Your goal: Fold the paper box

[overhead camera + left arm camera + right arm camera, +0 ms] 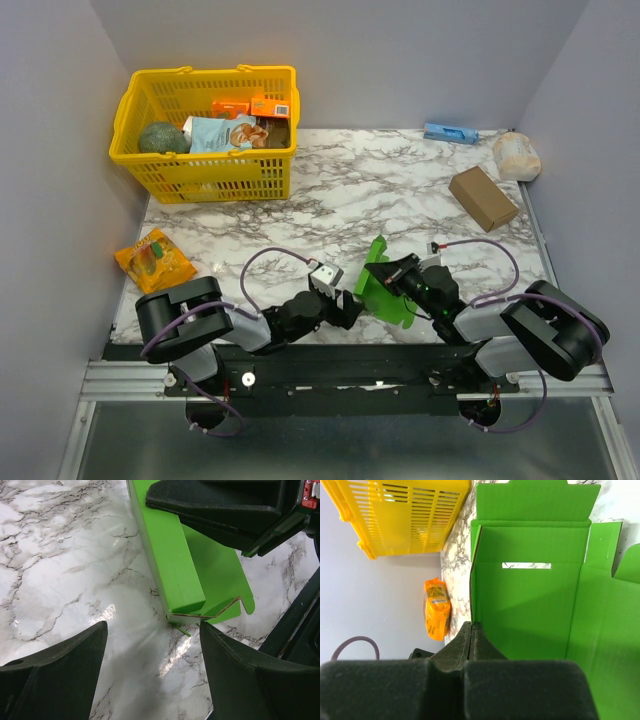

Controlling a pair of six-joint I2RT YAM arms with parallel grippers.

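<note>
Mid-fold: the right gripper (471, 630) pinches a wall of the paper box (385, 285), while the left gripper (152, 627) is spread wide just short of its corner.
The box is thin, matte, bright-green card with sharp creases, a slot and rounded tabs. It stands half-formed on the glossy marble-patterned table (400, 190) between the arms. The next move probably calls for the left fingers to push a loose flap over along its crease.

The right end effector (471, 631), bottom centre, pinches a raised wall of the paper box (530, 605), whose green panels fill the right. Upper left, a yellow basket (405, 515); below it, an orange packet (437, 608) on the marbled surface (455, 562).
</note>
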